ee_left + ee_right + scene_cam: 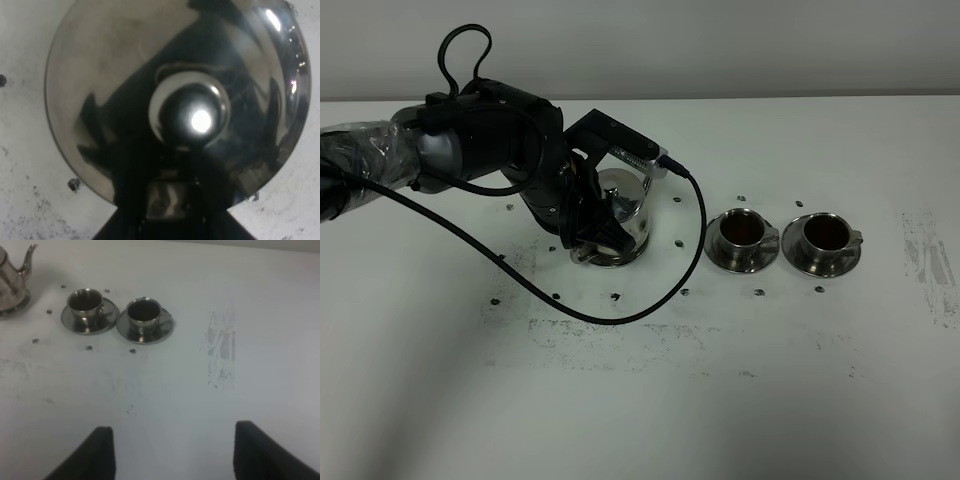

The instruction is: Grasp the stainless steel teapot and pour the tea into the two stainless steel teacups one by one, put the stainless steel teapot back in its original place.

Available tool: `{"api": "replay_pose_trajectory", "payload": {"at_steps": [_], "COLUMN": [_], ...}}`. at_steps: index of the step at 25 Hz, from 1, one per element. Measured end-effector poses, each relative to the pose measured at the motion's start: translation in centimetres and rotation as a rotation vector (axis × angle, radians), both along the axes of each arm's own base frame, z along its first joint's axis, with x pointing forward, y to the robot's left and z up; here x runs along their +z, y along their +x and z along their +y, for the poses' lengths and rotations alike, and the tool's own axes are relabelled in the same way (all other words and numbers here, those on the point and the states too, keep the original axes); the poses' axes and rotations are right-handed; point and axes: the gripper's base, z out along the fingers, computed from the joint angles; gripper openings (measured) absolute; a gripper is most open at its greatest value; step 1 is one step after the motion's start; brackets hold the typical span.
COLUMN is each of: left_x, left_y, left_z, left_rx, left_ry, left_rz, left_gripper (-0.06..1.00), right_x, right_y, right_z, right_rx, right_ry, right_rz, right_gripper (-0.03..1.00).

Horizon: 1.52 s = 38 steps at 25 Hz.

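The teapot [620, 215] stands upright on its dish [605, 258], to the left of the two cups [740, 232] [825, 234], which sit side by side on their saucers [742, 262]. Both cups hold dark tea [741, 231], so the pouring looks done and the pot looks back in its place. The left tool [588, 215] is at the pot's handle side, away from the cups, with its jaws mostly closed; it appears to have the handle, though the arm hides the contact. From the left wrist, the lid and its knob [192, 116] fill the view directly below.

The right tool [172, 450] hangs well away from the cups, over bare bench [200, 390], its fingers [102, 450] wide apart and holding nothing.

The risk now lies in the release. If the left tool lifts or swings before opening, it could drag the pot off the dish or tip it toward the nearer cup. The pot may also sit off-centre on the rim and rock once freed. The loose black cable [620, 315] curves past the dish toward the cups; a quick retreat could sweep it into the nearer saucer and spill tea.
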Motion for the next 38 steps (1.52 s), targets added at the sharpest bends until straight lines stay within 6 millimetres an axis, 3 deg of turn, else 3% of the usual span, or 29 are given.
{"api": "replay_pose_trajectory", "payload": {"at_steps": [19, 25, 29, 33, 38], "left_x": [-0.6, -0.6, -0.6, 1.0, 5.8], "left_y": [0.3, 0.2, 0.2, -0.1, -1.5], "left_z": [0.4, 0.3, 0.3, 0.5, 1.1], "left_rx": [0.018, 0.028, 0.05, 0.069, 0.067], "left_ry": [0.0, -0.014, -0.021, -0.038, -0.062], "left_rz": [0.017, 0.024, 0.032, 0.019, -0.015], "left_gripper": [0.2, 0.44, 0.55, 0.57, 0.58], "right_x": [0.0, 0.0, 0.0, 0.0, 0.0], "right_y": [0.0, 0.0, 0.0, 0.0, 0.0], "right_z": [0.0, 0.0, 0.0, 0.0, 0.0], "right_rx": [0.0, 0.0, 0.0, 0.0, 0.0], "right_ry": [0.0, 0.0, 0.0, 0.0, 0.0], "right_rz": [0.0, 0.0, 0.0, 0.0, 0.0], "right_gripper": [0.5, 0.5, 0.5, 0.5, 0.5]}}
